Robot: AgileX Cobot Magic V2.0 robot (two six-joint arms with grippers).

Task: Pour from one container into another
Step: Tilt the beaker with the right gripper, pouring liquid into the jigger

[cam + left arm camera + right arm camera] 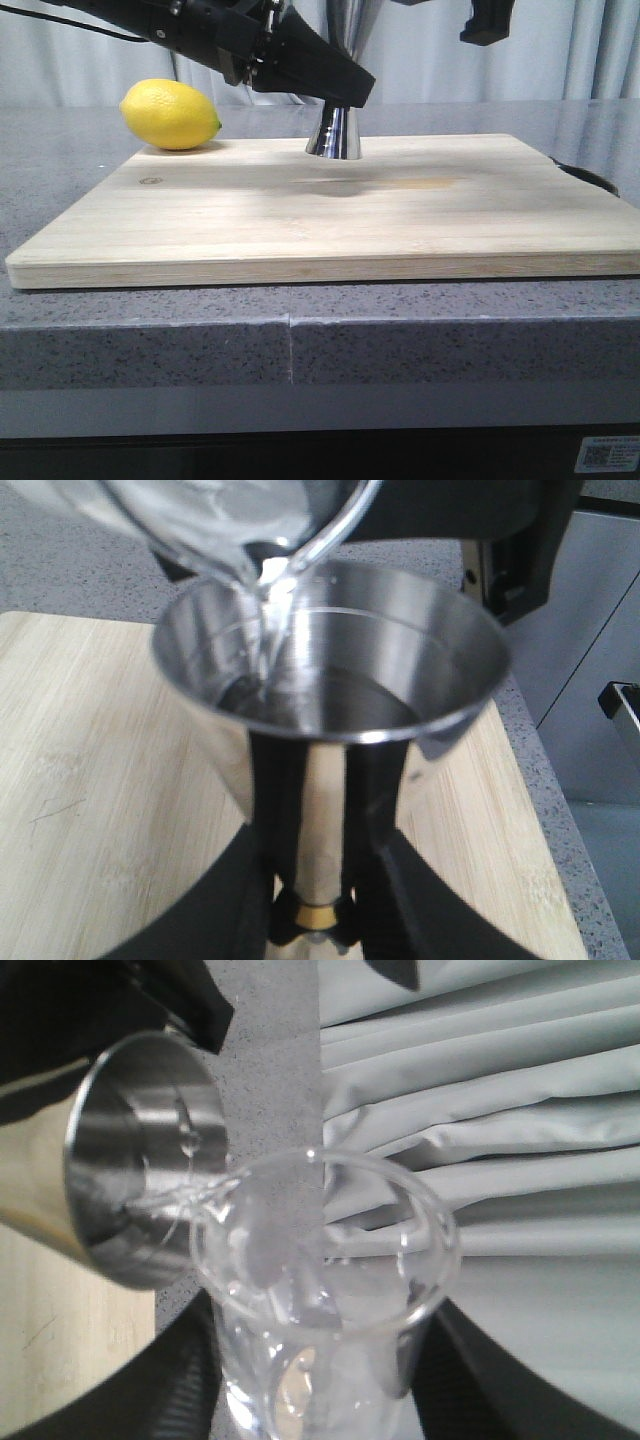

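One lemon (170, 114) sits at the far left corner of the single wooden board (330, 215), well off to the left of the left gripper (310, 920) and clear of it. That gripper's black fingers (372, 810) close narrowly on the waist of the one steel jigger (330, 660), pinching at the gold band (318, 914). The jigger stands upright, long axis vertical, wide mouth up; in the front view its flared lower cone (334, 133) shows beneath the left arm and part of its upper cup above, its foot resting on the board toward the far edge. Inside the upper cup lies clear liquid, pooled partway up the wall, below an engraved line.

Just above the jigger's rim, on its left side in the left wrist view, hangs the one glass beaker (320, 1290). It is tipped steeply, long axis near horizontal, spout (205, 1200) pointing into the jigger's mouth and reaching over its rim; I cannot tell whether glass touches steel. A thin clear stream runs from the spout down into the cup. Some clear liquid sits in the beaker along its lower side. The right gripper (320, 1400) clasps the beaker's body between its dark fingers (185, 1380), one on each side.
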